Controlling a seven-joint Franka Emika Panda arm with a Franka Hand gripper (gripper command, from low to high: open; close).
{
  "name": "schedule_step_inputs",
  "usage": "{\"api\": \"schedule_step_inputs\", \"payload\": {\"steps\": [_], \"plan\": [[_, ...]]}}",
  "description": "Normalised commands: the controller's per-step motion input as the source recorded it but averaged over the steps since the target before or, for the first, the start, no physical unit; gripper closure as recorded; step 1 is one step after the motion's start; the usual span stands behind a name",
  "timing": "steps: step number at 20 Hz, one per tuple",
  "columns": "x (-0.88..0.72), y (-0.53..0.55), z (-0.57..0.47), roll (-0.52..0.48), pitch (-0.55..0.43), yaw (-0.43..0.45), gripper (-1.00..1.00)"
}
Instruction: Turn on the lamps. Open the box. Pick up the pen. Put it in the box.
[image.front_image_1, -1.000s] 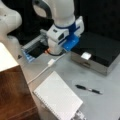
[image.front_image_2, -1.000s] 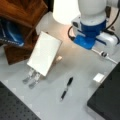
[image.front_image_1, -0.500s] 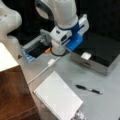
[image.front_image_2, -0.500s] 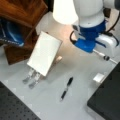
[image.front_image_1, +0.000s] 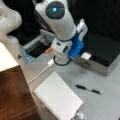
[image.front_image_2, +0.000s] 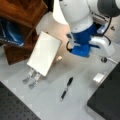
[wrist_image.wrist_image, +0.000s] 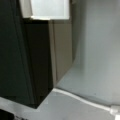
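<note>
The box (image.front_image_1: 100, 50) lies shut at a front view's right, with a black lid, silver sides and a small white latch (image.front_image_1: 85, 55). My gripper (image.front_image_1: 76, 48) hangs on its blue hand just left of that latch; the fingers are mostly hidden behind the hand in both front views. In the wrist view the box's (wrist_image.wrist_image: 62, 50) corner and latch (wrist_image.wrist_image: 47, 8) fill the upper left, and no fingers show. The pen (image.front_image_1: 88, 89) lies on the table in front of the box, and shows again as the pen (image.front_image_2: 66, 88). The cream-white lamp (image.front_image_2: 58, 12) stands behind the arm.
A white spiral notebook (image.front_image_1: 58, 100) lies near the pen. The brown wooden cabinet (image.front_image_1: 15, 95) is at a front view's left. A white cable (wrist_image.wrist_image: 82, 100) runs across the table beside the box. A dark open tray (image.front_image_1: 37, 47) sits behind the arm.
The arm has swung a little toward the box, bringing the blue hand closer to the latch. Pen, notebook and box have not moved.
</note>
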Motion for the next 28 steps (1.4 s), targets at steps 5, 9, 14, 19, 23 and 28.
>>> {"api": "schedule_step_inputs", "payload": {"steps": [5,9,14,19,23,28], "plan": [[0.27,-0.01,-0.05,0.464,0.102,0.053,-1.0],[0.28,0.03,-0.05,0.425,0.081,0.03,-1.0],[0.28,-0.02,-0.12,0.332,0.024,0.053,-1.0],[0.26,-0.09,-0.11,0.243,-0.001,0.051,-1.0],[0.26,-0.09,-0.11,0.206,-0.03,0.012,-1.0],[0.26,-0.09,-0.1,0.199,-0.04,0.004,-1.0]]}}
